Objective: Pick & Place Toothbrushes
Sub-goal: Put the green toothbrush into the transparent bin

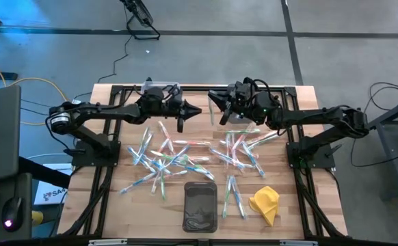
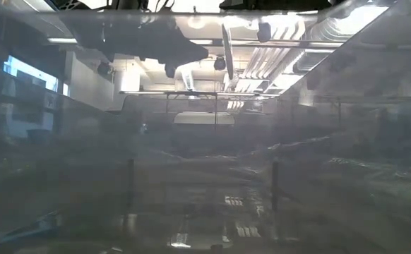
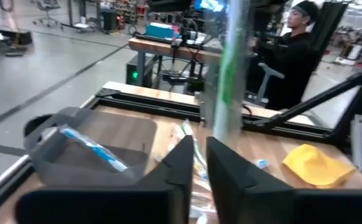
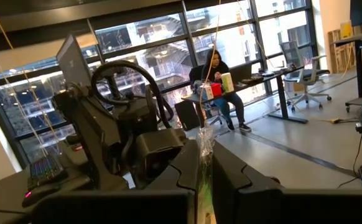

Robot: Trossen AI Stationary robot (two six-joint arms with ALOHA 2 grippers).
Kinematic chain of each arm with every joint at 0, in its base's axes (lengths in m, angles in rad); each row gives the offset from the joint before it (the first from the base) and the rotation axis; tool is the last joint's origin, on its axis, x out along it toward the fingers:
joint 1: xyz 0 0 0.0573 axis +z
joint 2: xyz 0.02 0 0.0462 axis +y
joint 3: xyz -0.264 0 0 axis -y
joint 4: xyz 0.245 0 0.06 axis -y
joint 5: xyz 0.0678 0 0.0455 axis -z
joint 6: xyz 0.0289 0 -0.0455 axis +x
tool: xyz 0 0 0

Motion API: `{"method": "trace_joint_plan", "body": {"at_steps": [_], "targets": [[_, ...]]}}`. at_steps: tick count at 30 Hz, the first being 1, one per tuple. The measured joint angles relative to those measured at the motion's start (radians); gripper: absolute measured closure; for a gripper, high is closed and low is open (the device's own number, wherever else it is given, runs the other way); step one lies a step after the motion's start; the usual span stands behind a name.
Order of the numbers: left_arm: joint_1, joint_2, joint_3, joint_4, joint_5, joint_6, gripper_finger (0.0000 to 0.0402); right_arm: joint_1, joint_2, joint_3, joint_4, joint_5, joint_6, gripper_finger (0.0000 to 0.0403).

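Toothbrushes (image 1: 185,156), thin white plastic sticks in crinkly wrappers, litter our wooden table (image 1: 110,205). Right gripper (image 4: 204,175) pinches one (green-accented, apparently) above it; left gripper (image 3: 199,163) fingers sit barely parted short of that wrapper.

Two arms, one gripper each: left gripper (image 1: 193,111), right gripper (image 1: 216,102). Toothbrushes (image 1: 175,156): dozens scattered on the table (image 1: 110,205), overlapping, exact count not readable; one more wrapped toothbrush (image 4: 204,163) stands between the right gripper's fingers. One dark bin (image 1: 200,206) in the high view. One yellow cloth (image 1: 265,202). One person (image 3: 293,50) in the left wrist view, one seated person (image 4: 221,93) in the right wrist view.
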Motion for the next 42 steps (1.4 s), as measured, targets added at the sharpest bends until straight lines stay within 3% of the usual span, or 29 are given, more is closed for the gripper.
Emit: {"method": "trace_joint_plan", "body": {"at_steps": [6, 10, 27, 42], "targets": [[-0.001, 0.000, 0.000, 0.000, 0.032, -0.023, 0.0255, 0.000, 0.000, 0.000, 0.000, 0.000, -0.007, 0.0394], [-0.001, 0.000, 0.000, 0.000, 0.032, -0.026, 0.0223, 0.000, 0.016, 0.000, 0.019, 0.003, -0.007, 0.0394], [-0.003, 0.000, 0.000, -0.002, 0.031, -0.026, 0.0217, 0.000, 0.179, 0.000, 0.292, 0.010, -0.008, 0.0394], [-0.025, 0.038, 0.000, 0.042, 0.000, -0.040, 0.0217, 0.000, 0.213, 0.000, 0.347, 0.003, -0.027, 0.0394]]}}
